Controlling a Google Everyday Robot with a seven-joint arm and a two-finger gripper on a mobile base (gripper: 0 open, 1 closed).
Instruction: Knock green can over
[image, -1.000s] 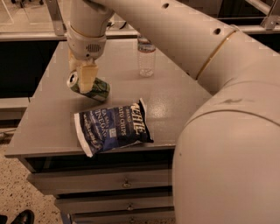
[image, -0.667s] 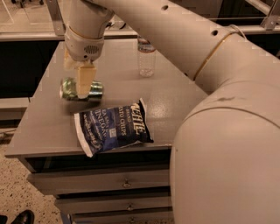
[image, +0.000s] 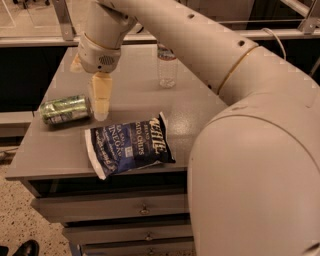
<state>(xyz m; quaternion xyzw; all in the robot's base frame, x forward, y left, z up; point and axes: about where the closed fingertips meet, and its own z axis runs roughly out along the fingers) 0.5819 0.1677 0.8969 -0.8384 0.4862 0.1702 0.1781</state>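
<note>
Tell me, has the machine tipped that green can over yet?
Done, it seems: the green can lies on its side on the table. In hand: the pincer hangs just by the can's right end. Left: probably nothing except drawing the arm away.

chip bag (image: 129, 145), desk (image: 200, 107) front edge: "KETTLE" in white, smaller print unreadable | green can (image: 65, 110), left edge: markings unreadable | gripper (image: 100, 102): just right of green can
</note>
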